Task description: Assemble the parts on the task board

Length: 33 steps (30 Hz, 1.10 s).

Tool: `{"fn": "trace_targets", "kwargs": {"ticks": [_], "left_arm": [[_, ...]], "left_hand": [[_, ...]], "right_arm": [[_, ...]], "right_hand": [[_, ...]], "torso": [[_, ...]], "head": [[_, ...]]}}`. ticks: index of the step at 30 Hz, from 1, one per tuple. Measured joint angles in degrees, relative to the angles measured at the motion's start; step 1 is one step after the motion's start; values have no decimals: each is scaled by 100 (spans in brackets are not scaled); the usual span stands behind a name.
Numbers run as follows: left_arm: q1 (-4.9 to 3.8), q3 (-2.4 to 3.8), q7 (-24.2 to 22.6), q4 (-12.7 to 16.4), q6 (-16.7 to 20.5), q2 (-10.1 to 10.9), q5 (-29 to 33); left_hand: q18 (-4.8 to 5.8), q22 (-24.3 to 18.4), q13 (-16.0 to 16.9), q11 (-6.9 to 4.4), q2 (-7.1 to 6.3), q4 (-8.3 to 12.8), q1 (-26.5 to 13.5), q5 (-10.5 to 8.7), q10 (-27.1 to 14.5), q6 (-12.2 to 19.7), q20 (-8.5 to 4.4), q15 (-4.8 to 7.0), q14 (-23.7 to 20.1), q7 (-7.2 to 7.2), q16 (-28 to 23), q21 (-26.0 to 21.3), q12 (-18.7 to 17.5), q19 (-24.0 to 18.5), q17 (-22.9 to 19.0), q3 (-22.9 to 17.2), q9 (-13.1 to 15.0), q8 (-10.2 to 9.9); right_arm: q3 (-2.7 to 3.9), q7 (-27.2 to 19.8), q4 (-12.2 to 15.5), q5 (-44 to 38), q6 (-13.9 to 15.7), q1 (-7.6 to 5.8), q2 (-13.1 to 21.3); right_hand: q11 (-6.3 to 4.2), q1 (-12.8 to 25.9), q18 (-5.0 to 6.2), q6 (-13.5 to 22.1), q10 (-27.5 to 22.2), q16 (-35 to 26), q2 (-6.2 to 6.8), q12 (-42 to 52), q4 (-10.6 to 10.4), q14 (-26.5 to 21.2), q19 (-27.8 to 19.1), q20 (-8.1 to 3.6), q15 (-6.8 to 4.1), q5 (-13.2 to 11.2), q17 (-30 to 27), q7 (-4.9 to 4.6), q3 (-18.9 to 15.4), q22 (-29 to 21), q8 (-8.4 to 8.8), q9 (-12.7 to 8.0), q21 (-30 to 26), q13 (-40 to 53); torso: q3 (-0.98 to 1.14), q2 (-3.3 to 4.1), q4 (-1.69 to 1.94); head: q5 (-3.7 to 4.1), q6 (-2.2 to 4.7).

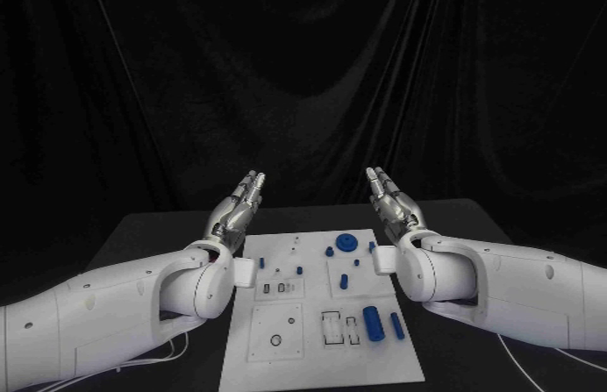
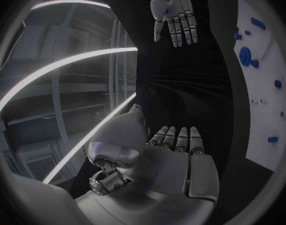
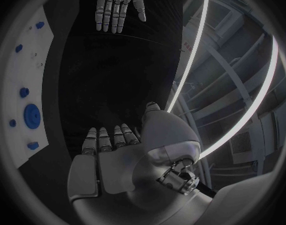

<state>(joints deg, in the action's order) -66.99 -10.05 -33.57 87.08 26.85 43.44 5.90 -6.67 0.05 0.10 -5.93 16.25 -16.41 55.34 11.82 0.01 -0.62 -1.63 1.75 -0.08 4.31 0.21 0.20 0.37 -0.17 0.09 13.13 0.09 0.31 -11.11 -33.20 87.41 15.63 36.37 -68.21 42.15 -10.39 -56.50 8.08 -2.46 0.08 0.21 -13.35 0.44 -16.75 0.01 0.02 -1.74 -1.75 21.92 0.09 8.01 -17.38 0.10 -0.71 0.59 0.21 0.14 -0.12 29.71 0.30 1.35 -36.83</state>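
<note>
The white task board [image 1: 323,357] lies in the middle of the black table. Small blue parts lie on it: a round disc [image 1: 346,240] near its far edge, a thick cylinder [image 1: 372,319] and a slimmer peg [image 1: 396,324] toward the near right. My left hand [image 1: 238,202] is raised above the board's far left corner, fingers straight and held together, holding nothing. My right hand [image 1: 392,198] mirrors it above the far right corner, also flat and empty. The left wrist view has my left hand [image 2: 174,155], the right hand [image 2: 174,15] and the board [image 2: 265,85].
The board carries several recesses and small holes, among them a ring-shaped slot [image 1: 274,343] at its near left. Black table surface [image 1: 152,234] runs on both sides of the board, and a dark curtain hangs behind. The right wrist view has the board [image 3: 36,75] beside my right hand [image 3: 117,155].
</note>
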Motion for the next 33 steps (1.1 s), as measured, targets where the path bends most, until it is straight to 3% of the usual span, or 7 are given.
{"fn": "trace_targets", "kwargs": {"ticks": [7,15,17,20,22,25,33], "left_arm": [[-157,-202,-286,-65,-817,-31,291],[-151,-218,-423,-135,-1402,4,437],[-151,-218,-445,-149,-1634,44,458],[-148,-218,-466,-132,-1977,158,482],[-141,-218,-475,-91,-2158,248,492],[-132,-218,-487,-29,-2401,383,504],[-116,-220,-503,26,-2731,601,520]], "left_hand": [[0,1,-4,-63,-2,-4,53,0,3,-31,0,-1,0,72,0,0,0,0,0,5,7,0],[-59,1,-4,-71,9,-20,187,173,9,-80,35,-1,0,130,0,0,0,6,-5,20,23,0],[-134,1,-4,49,-3,-20,382,373,-1,-240,627,-113,18,444,0,0,0,14,-5,21,60,66],[-307,2,4,348,-39,-26,531,459,34,-429,1002,-291,8,475,0,0,18,29,-5,61,97,149],[-311,23,53,517,-37,-28,639,575,102,-546,1122,-398,21,395,0,17,137,75,-3,96,112,178],[-311,75,102,655,-38,-34,815,784,179,-638,1243,-505,113,303,114,103,336,196,33,117,124,203],[-310,95,132,718,-165,54,1427,1651,222,-786,1344,-606,215,216,288,155,645,297,90,-41,137,213]], "right_arm": [[-80,-123,-25,475,-251,-66,-20],[-82,-140,-81,637,-557,-66,84],[-82,-139,-92,663,-684,-66,84],[-82,-135,-108,689,-1011,-66,106],[-83,-109,-134,699,-1303,-72,129],[-89,32,-207,709,-1880,-134,142],[-84,934,-499,440,-2928,-525,145]], "right_hand": [[88,-7,-1,-41,-3,0,-7,0,0,0,0,0,0,0,0,-83,0,0,-23,7,0,0],[275,-115,101,-69,-4,0,-7,20,0,0,-4,163,0,0,0,-240,0,0,-48,16,0,6],[612,-264,136,-200,43,28,17,250,17,25,277,688,208,0,27,-451,17,157,-132,51,220,64],[1547,-604,134,-974,1140,1366,99,1913,99,1519,2221,1264,815,0,708,-802,58,804,-618,238,1457,511],[1634,-841,133,-1754,1718,2056,159,2567,265,2590,3222,1505,1019,-29,943,-1199,75,1013,-1078,397,1977,657],[1966,-1041,133,-1963,2235,2431,225,2905,556,3485,4022,1701,1156,-71,982,-1174,80,1110,-1191,392,2323,675],[1874,-1536,222,-2577,3171,2895,381,2889,1428,5871,5877,1249,641,-27,873,-1137,-16,1268,-1362,344,3110,403]], "torso": [[0,-2,1],[-2,-4,3],[-3,-4,3],[-3,-3,3],[-3,-3,3],[-4,-3,3],[-6,-9,-13]], "head": [[0,0],[-83,-174],[-93,-205],[-96,-248],[-109,-299],[-143,-400],[-281,-865]]}}
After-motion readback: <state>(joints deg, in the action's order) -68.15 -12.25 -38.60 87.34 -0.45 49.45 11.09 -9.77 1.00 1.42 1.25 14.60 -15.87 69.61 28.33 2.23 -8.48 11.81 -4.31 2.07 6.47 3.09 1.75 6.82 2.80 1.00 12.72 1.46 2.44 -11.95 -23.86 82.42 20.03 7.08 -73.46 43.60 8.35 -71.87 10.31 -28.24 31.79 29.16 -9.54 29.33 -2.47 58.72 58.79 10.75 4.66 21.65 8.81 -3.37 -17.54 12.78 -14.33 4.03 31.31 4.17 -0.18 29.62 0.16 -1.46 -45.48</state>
